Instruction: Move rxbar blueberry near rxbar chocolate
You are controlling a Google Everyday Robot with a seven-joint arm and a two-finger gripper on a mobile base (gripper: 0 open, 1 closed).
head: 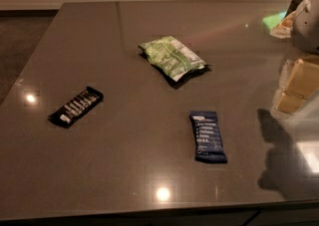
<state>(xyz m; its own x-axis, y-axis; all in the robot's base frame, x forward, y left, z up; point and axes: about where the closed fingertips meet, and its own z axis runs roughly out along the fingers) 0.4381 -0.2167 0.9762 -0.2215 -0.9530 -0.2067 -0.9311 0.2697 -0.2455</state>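
— Nearest lies the rxbar blueberry, flat on the grey table, right of centre; its text is too small to read.
— And the rxbar chocolate?
— Well apart, at the left, angled.
— The gripper?
— Cut off at the right edge, above the table; how far open it stands, I cannot tell.

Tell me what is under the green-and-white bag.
Only the dark table shows around the green-and-white bag; anything beneath it is covered. The gripper hangs at the picture's right edge, apart from the bag.
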